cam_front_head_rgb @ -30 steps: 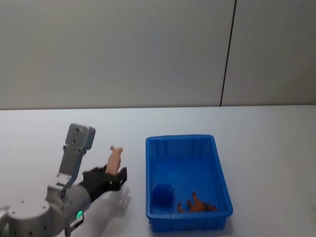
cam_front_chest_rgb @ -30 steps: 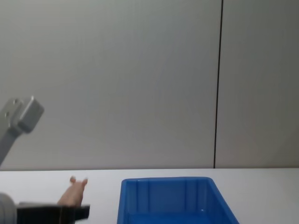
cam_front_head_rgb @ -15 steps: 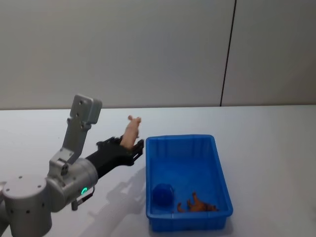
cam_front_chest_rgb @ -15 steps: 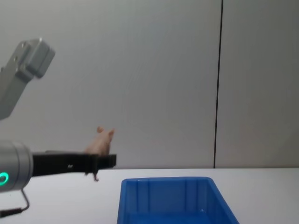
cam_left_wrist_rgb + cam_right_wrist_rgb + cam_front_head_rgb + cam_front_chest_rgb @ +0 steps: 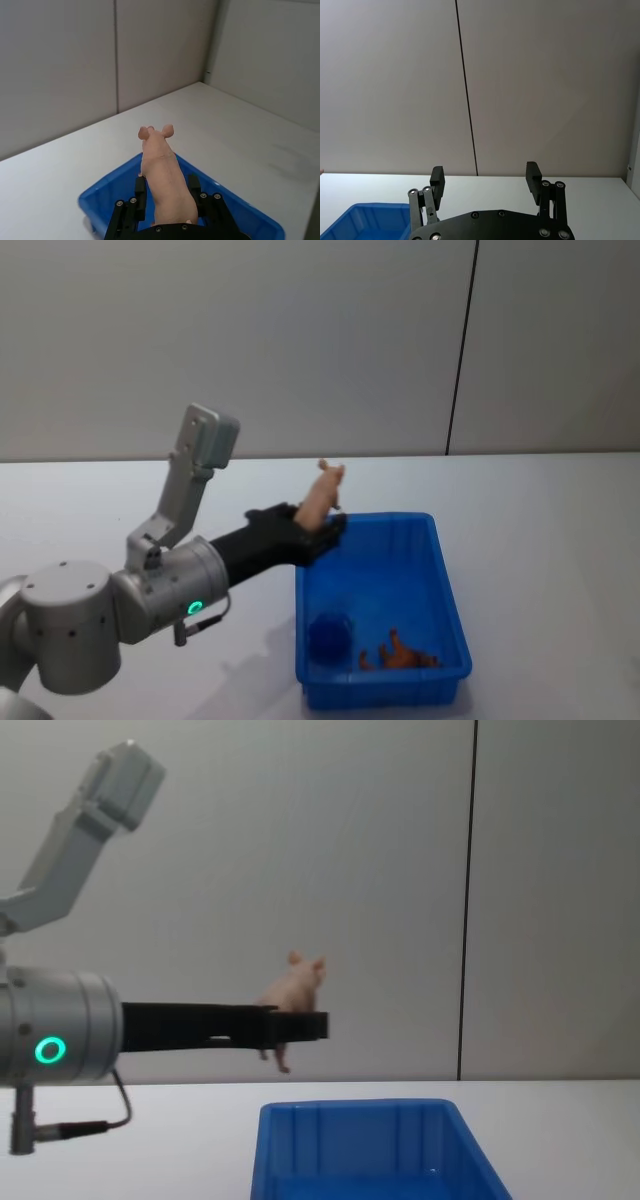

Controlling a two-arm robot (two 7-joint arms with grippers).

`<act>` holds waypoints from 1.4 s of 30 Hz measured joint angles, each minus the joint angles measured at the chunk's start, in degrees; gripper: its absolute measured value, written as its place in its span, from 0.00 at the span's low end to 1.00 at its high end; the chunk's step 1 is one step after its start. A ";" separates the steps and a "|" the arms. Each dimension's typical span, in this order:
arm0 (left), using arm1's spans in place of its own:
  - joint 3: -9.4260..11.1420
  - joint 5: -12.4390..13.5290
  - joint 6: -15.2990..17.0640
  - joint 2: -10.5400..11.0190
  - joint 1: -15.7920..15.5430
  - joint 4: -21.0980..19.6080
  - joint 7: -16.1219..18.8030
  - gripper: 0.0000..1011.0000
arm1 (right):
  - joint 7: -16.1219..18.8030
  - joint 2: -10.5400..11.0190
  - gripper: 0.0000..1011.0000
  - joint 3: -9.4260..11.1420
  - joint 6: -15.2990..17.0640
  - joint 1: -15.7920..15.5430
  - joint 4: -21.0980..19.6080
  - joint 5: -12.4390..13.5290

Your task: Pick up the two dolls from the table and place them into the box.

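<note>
Soft, even light falls from above, leaving a faint shadow on the tabletop (image 5: pixel 520 510) beneath the left arm. No glare. The head view is a little soft, perhaps mild blur. A green ring glows on the arm.

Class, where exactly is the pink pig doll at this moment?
The pink pig doll is off the table, clamped in the left gripper, in the air above the blue box's far left corner.

The white table (image 5: pixel 540 510) carries the blue box (image 5: pixel 445 570).
</note>
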 joint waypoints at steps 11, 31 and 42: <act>2.18 1.31 3.02 -2.71 -3.29 4.88 -8.12 0.51 | 0.00 0.00 0.99 0.00 0.00 0.00 0.00 0.00; 3.67 2.54 4.62 -4.52 -5.39 8.17 -12.74 0.99 | 0.00 0.00 0.99 0.00 0.00 0.00 0.00 0.00; 3.41 2.65 1.46 -3.62 -4.24 5.87 -9.19 0.99 | 0.00 0.00 0.99 0.00 0.00 0.00 0.00 0.00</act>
